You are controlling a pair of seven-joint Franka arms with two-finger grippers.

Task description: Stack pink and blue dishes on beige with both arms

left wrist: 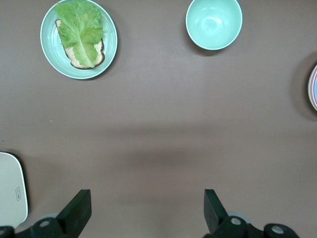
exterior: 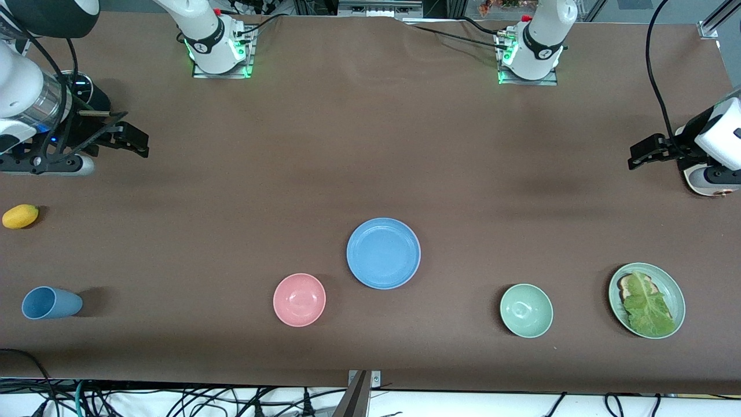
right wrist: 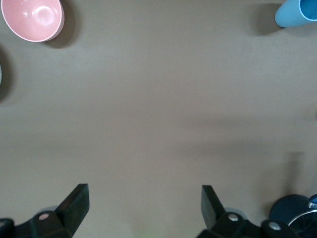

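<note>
A sky-blue plate lies flat near the middle of the table. In the left wrist view only its edge shows, with a pink rim just under the blue one. The beige plate is hidden. My left gripper hangs open over bare cloth at the left arm's end of the table, with nothing between its fingers. Open and holding nothing, my right gripper hangs over bare cloth at the right arm's end. Both are well away from the blue plate.
A small pink bowl sits beside the blue plate, nearer the camera. A green bowl and a green plate with bread and lettuce lie toward the left arm's end. A tipped blue cup and a yellow fruit lie toward the right arm's end.
</note>
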